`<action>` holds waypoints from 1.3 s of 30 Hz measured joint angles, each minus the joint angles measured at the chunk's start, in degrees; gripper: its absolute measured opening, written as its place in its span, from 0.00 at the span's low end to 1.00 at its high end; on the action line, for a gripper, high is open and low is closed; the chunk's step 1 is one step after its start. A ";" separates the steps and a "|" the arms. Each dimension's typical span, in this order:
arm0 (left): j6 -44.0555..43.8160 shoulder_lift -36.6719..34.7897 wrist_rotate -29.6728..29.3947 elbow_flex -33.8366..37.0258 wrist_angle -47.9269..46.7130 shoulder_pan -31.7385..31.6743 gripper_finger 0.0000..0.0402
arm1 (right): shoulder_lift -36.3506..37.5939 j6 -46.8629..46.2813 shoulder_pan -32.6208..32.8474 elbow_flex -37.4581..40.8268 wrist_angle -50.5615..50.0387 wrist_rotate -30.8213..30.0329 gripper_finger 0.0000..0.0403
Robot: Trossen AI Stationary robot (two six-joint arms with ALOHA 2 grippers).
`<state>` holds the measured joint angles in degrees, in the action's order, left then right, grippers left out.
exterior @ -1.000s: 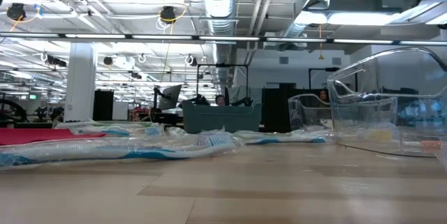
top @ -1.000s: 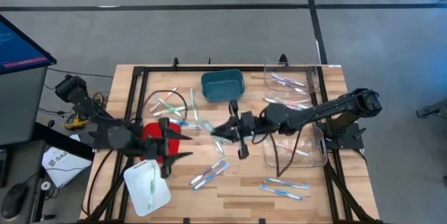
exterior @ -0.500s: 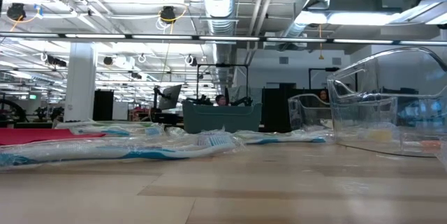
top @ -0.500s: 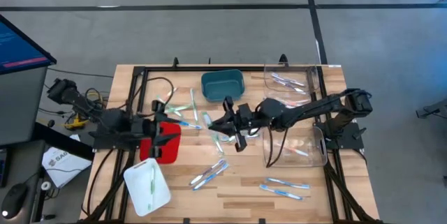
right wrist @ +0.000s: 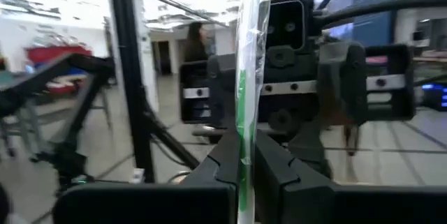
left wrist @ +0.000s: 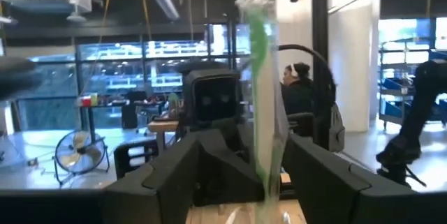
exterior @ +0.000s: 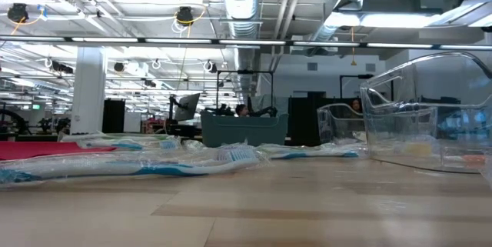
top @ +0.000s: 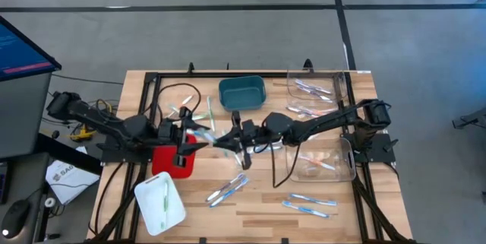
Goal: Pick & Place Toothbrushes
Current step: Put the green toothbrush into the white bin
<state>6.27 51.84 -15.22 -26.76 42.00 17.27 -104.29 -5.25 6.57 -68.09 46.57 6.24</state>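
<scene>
A light green toothbrush (right wrist: 246, 56) in a clear wrapper stands upright in the air over the table's middle, with my right gripper (right wrist: 243, 162) shut on it. My left gripper (left wrist: 260, 182) faces it from the table's left, open, one finger on either side of the toothbrush (left wrist: 264, 98) with a gap to each. In the high view my left gripper (top: 197, 139) and my right gripper (top: 222, 142) meet tip to tip. More wrapped toothbrushes (top: 228, 189) lie flat on the wood, and others (exterior: 138, 166) show in the low view. My right gripper pinches the wrapped toothbrush's shaft (right wrist: 242, 130) between its two fingers, well below the upper end. The fingers come level from the table's right and lie across it. The toothbrush stands upright, lifted clear of the table; its part below the fingers is hidden.
A red tray (top: 171, 162) lies under my left gripper. A white tray (top: 161, 204) holding a green toothbrush sits near the front left. A teal bin (top: 241, 92) stands at the back, and clear bins (top: 319, 86) (top: 325, 160) at the right. Black cables (top: 178, 92) loop at the left.
My right gripper has carried the green toothbrush toward the table's left, keeping it upright. My left gripper has swung toward the far edge, rolling as it went, and now has its fingers around the toothbrush.
</scene>
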 joint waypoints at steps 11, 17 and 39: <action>-0.69 0.54 0.66 0.00 0.37 -0.28 0.63 | -0.20 2.86 0.85 -0.66 -2.58 -6.72 0.03; -0.86 1.63 0.68 -0.02 1.29 -0.32 0.59 | -0.96 2.88 0.11 -0.69 -2.28 -7.90 0.03; -2.17 4.14 -1.04 -0.02 1.71 -1.17 0.05 | -0.98 4.36 0.48 -0.66 -4.18 -9.33 0.13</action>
<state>4.10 55.98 -16.26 -26.79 43.71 16.10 -105.27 -0.89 7.05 -68.75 42.39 -3.09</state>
